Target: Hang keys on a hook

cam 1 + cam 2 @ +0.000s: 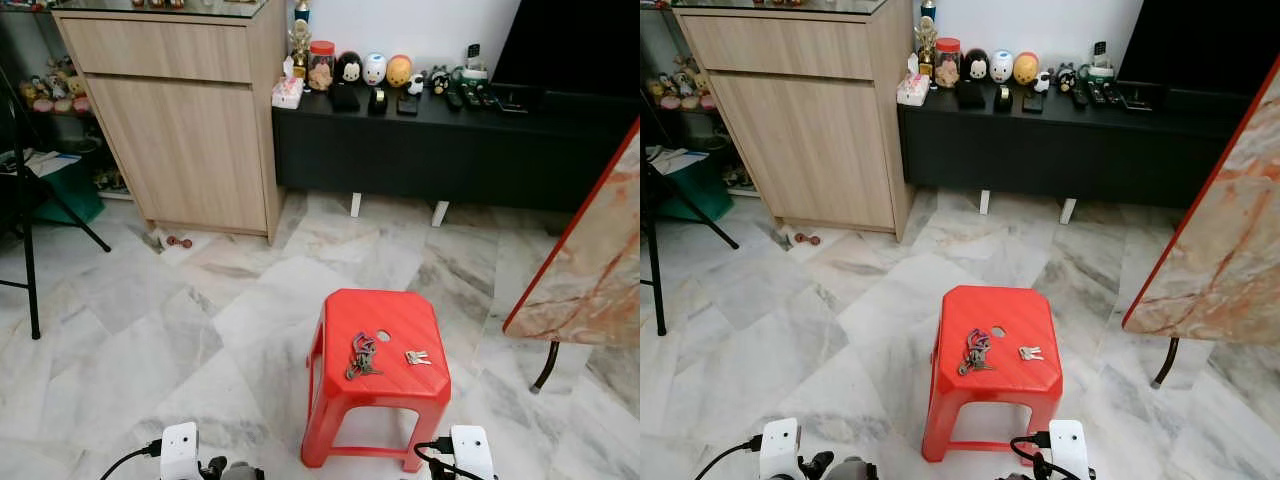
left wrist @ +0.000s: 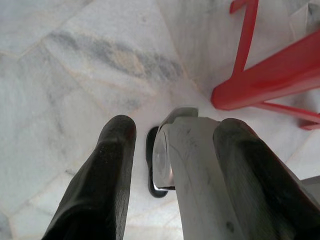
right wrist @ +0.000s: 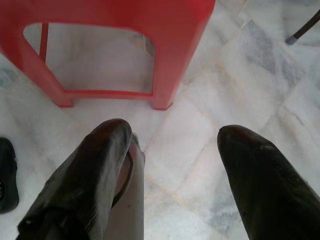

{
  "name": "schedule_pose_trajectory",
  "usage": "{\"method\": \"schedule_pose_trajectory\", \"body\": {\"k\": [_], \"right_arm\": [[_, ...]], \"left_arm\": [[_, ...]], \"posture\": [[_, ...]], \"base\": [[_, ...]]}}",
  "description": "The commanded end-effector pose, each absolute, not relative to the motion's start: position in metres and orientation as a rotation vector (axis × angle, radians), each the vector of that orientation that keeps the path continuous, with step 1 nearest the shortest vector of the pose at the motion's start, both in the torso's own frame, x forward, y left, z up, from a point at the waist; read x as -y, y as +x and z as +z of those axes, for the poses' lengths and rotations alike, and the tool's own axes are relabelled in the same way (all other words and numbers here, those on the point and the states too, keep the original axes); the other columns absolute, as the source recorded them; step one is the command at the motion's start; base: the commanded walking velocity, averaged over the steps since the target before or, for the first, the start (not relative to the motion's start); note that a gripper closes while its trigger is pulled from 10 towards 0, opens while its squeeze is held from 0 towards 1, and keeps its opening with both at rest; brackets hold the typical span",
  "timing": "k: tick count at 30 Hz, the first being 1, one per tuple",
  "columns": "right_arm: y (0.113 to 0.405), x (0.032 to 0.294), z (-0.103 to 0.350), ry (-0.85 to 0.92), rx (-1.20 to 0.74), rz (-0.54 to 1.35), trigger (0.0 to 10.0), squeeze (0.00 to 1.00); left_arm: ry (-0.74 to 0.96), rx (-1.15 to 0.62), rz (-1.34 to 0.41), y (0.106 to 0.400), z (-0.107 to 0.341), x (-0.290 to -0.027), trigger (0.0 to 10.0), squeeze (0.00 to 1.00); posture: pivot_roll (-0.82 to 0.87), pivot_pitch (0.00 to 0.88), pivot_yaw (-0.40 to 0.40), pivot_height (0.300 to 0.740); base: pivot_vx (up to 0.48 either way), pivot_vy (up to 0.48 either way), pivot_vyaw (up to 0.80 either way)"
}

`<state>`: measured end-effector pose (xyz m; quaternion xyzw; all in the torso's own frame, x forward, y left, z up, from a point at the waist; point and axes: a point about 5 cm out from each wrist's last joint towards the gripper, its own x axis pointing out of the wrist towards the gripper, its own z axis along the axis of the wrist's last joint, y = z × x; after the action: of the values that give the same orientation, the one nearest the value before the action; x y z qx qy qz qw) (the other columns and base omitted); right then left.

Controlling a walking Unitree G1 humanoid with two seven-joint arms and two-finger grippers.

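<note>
A: Left eye view: big key bunch (image 1: 362, 356) lies flat on the red stool (image 1: 340, 313) top, about centre, just below the small hole in the seat. A second small key pair (image 1: 417, 357) lies just beside it toward the robot's right, apart, not touching.

B: Grippers?

A: Both hang low by the stool legs. Left gripper (image 2: 172, 165) has its fingers spread, nothing held. Right gripper (image 3: 172, 150) the same, fingers apart, empty.

B: So the step is the pick. Which arm?

A: I'd judge either reaches; the bunch sits nearer the left half of the seat. Come straight down, fingers straddling the ring cluster, not a single blade. A flat bunch on smooth plastic will likely skid if pushed sideways.

B: Edges?

A: Seat is small, and the bunch has some margin from the front rim. A sweep toward the right could knock the small pair off.

B: Room?

A: Open marble floor (image 1: 200, 330) all around the stool. Slanted marbled tabletop (image 1: 590, 270) close on the right, its black leg (image 1: 547, 368) near the stool. Wooden cabinet (image 1: 190, 130) and black TV bench (image 1: 450, 140) well ahead. Folding chair leg (image 1: 28, 260) far left.

B: Hook?

A: Can't make one out.
</note>
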<state>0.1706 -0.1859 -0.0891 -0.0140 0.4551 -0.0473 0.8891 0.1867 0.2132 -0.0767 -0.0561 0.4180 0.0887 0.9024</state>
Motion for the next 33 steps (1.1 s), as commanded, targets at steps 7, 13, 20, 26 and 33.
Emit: {"method": "schedule_pose_trajectory", "body": {"k": [7,13,20,26,33], "right_arm": [[0.1743,0.1862,-0.0869,-0.063,-0.919,-0.069,10.0,0.0],[0.1729,0.1866,-0.0876,-0.038,-0.926,-0.095,10.0,0.0],[0.1726,0.187,-0.0877,-0.034,-0.925,-0.103,10.0,0.0],[0.1731,0.1875,-0.0872,-0.037,-0.915,-0.112,10.0,0.0],[0.1726,0.1878,-0.0875,-0.036,-0.919,-0.119,10.0,0.0]], "left_arm": [[-0.105,-0.878,0.177,0.1859,-0.0775,-0.2129,10.0,0.0],[-0.101,-0.876,0.177,0.1864,-0.0772,-0.2129,10.0,0.0],[-0.097,-0.872,0.178,0.1869,-0.0769,-0.2128,10.0,0.0],[-0.104,-0.866,0.181,0.187,-0.0767,-0.2127,10.0,0.0],[-0.105,-0.867,0.181,0.1868,-0.0768,-0.2129,10.0,0.0]], "posture": [[0.06,0.0,-0.069,0.654],[0.06,0.0,-0.069,0.654],[0.06,0.0,-0.069,0.654],[0.06,0.0,-0.071,0.654],[0.06,0.0,-0.07,0.654]], "base": [[0.364,0.0,0.14],[0.364,0.0,0.2],[0.088,0.0,0.0],[0.0,0.0,0.0],[0.0,0.0,0.0]]}}
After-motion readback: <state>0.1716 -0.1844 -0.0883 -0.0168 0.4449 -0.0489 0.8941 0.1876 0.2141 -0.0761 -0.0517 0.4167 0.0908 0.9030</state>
